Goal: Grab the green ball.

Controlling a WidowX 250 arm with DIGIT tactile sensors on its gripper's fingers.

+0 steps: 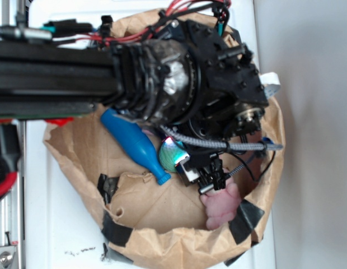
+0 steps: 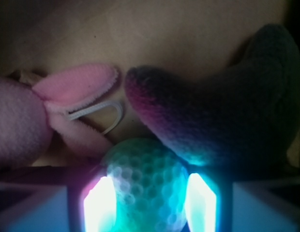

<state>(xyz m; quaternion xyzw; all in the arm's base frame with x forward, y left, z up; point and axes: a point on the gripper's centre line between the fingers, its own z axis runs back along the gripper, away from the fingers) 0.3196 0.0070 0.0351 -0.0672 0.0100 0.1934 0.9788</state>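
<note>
The green ball (image 2: 147, 181), pale and dimpled, sits between the two glowing pads (image 2: 97, 205) of my gripper (image 2: 149, 203). Both pads press against its sides. In the exterior view the ball (image 1: 169, 151) glows teal under the black wrist, with the gripper (image 1: 178, 161) reaching down into a brown paper-lined nest. Most of the ball is hidden there by the arm.
A pink bunny (image 2: 19, 128) lies just beside the ball and a dark plush toy (image 2: 217, 111) leans over its right side. A blue bowling-pin bottle (image 1: 134, 143) lies left of the gripper. The crumpled paper wall (image 1: 162, 238), patched with black tape (image 1: 115, 230), rings everything.
</note>
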